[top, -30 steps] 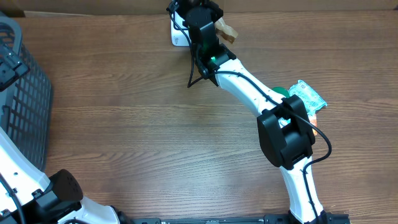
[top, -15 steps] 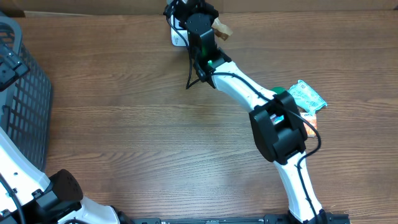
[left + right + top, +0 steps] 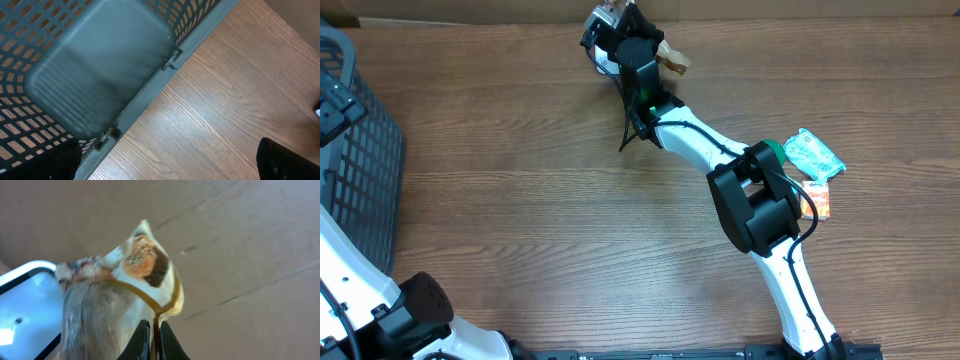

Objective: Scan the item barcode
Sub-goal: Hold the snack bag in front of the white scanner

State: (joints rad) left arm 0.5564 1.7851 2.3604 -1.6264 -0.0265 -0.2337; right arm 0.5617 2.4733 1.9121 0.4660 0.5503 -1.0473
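Scanning step: the right tool [image 3: 154, 339] is clamped on a snack packet [image 3: 117, 290] at the counter's [image 3: 520, 200] 12 o'clock, just by the scanner [image 3: 25, 305]. Next, I judge, the barcode must face its window. The left tool [image 3: 175, 167] stands apart over the basket [image 3: 100, 75] at 9 o'clock.

Glossy plastic packet [image 3: 117, 287], matt wood-grain table [image 3: 520, 180]

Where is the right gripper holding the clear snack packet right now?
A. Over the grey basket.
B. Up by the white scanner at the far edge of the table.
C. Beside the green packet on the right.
B: the right gripper, shut on the snack packet, has it next to the white scanner, far from the basket.
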